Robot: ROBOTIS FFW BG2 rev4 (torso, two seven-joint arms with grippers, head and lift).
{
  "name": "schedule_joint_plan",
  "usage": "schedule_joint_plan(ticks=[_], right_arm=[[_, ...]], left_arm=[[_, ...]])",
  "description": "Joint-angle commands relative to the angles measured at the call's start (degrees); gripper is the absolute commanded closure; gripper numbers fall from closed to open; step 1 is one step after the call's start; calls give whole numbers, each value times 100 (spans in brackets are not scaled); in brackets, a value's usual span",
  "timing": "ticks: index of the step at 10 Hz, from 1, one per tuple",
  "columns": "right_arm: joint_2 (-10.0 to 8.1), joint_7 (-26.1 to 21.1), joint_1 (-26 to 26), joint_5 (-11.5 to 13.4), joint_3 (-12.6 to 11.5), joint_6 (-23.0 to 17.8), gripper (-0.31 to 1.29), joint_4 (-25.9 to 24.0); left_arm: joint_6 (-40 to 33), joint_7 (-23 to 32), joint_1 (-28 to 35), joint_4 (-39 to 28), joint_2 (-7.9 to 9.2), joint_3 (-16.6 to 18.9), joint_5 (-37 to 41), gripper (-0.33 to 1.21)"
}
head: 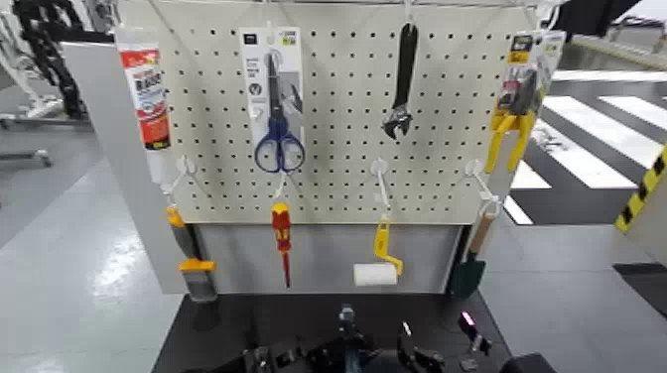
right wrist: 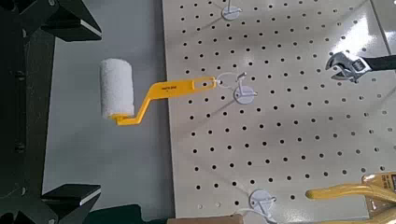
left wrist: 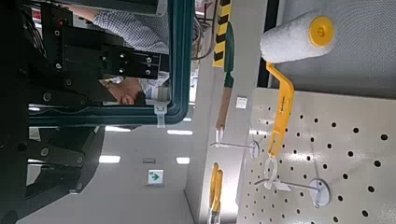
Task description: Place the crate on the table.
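The crate [left wrist: 176, 56] shows in the left wrist view as a dark blue-grey rim and bar. My left gripper [left wrist: 93, 112] is shut on that bar, with one black finger on each side of it. In the head view only the crate's thin upright bar [head: 345, 323] and dark shapes rise at the bottom edge, over the matte black table [head: 203, 322]. My right gripper [right wrist: 65, 110] faces the pegboard. Its two black fingers [right wrist: 58, 21] stand wide apart and nothing shows between them.
A beige pegboard [head: 337, 149] stands behind the table with scissors [head: 277, 119], a wrench [head: 402, 84], a red screwdriver [head: 282, 238], yellow pliers [head: 511, 134] and a paint roller [right wrist: 119, 89]. A person [left wrist: 131, 28] shows beyond the crate rim. Grey floor lies to both sides.
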Motion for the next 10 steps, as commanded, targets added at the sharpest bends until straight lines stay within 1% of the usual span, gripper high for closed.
schedule_joint_plan(ticks=[1,5,8,10], right_arm=[[3,0,9,0,-1,-5,15,0],[11,0,9,0,-1,-14,15,0],[11,0,9,0,-1,-14,15,9],[20,0,9,-9,-1,-40,15,27]], left_arm=[[0,9,6,5,-12,13,-1,118],[26,97,-12,5,-3,118,-1,119],[70,316,-135,58,67,241,-27,119],[167,334,-275,164,120,303,-124,119]])
